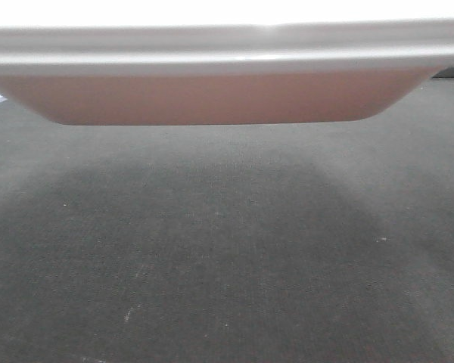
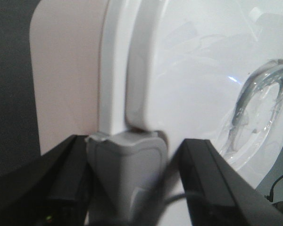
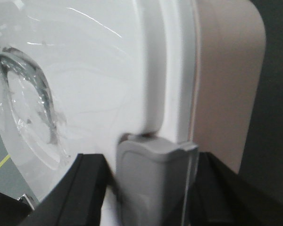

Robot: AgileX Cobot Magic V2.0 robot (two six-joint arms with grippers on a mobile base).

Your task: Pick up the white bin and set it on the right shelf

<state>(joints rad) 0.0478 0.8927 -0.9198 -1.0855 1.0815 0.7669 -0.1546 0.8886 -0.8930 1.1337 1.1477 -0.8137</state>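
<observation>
The white bin [image 1: 212,98] fills the top of the front view, its pinkish body hanging above the dark floor with a shadow beneath and its white lid rim [image 1: 227,45] above. My left gripper [image 2: 134,148] straddles the grey latch [image 2: 127,174] at one end of the bin [image 2: 66,80]; its left finger touches the latch, and a small gap shows at the right finger. My right gripper [image 3: 151,162] is closed round the grey latch [image 3: 151,183] at the other end of the bin [image 3: 226,84]. The right shelf is out of view.
Dark grey carpet floor [image 1: 227,265] spreads below the bin. The glossy lid has a clear handle [image 2: 259,99], which also shows in the right wrist view [image 3: 28,89]. A yellow floor line [image 3: 0,165] shows at the lower left.
</observation>
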